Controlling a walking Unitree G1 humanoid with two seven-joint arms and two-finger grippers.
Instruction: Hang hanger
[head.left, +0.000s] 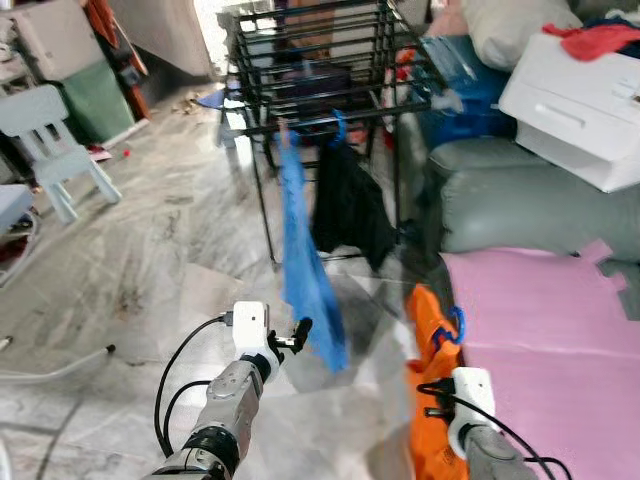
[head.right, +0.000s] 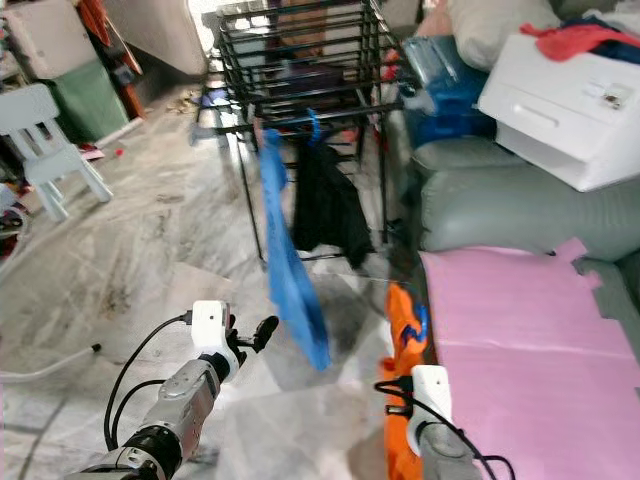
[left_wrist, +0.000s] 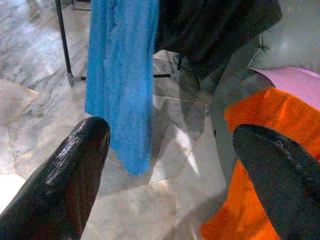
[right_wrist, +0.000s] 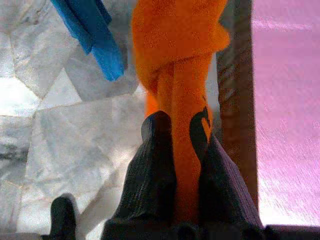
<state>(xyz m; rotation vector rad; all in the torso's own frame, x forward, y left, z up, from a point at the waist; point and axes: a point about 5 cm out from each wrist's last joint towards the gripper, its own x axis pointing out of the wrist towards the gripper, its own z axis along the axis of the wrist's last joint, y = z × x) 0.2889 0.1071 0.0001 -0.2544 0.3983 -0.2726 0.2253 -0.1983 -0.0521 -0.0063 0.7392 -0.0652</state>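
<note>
An orange garment (right_wrist: 181, 75) is pinched between the 2 black fingers (right_wrist: 150, 185) of the right gripper (right_wrist: 181, 150), low at the robot's right, beside the edge of a pink mat (head.left: 545, 330). A blue hanger hook (head.left: 457, 322) is seen at the top of this garment, so the hanger is held up with the cloth, well apart from the rack. Whether the fingers touch the hanger itself cannot be told.

The left gripper (left_wrist: 170, 170) is held out ahead of the robot with its 2 fingers spread wide and nothing between them (the marble floor (head.left: 150, 240) is seen through the gap). It is pointed toward a long blue cloth (head.left: 305, 270) and is near that cloth's lower end without touching it.

The blue cloth is hung from the front rail of a black metal drying rack (head.left: 320, 60) that stands on the floor ahead. Just beside it, on the same rail, a black garment (head.left: 350, 205) is hung on a blue hanger (head.left: 340, 128).

To the right of the rack a grey sofa (head.left: 520, 200) is seen, with a white box (head.left: 580, 105) and a red cloth (head.left: 595, 40) lying on it. A pale blue child's chair (head.left: 50, 140) is placed at the far left.
</note>
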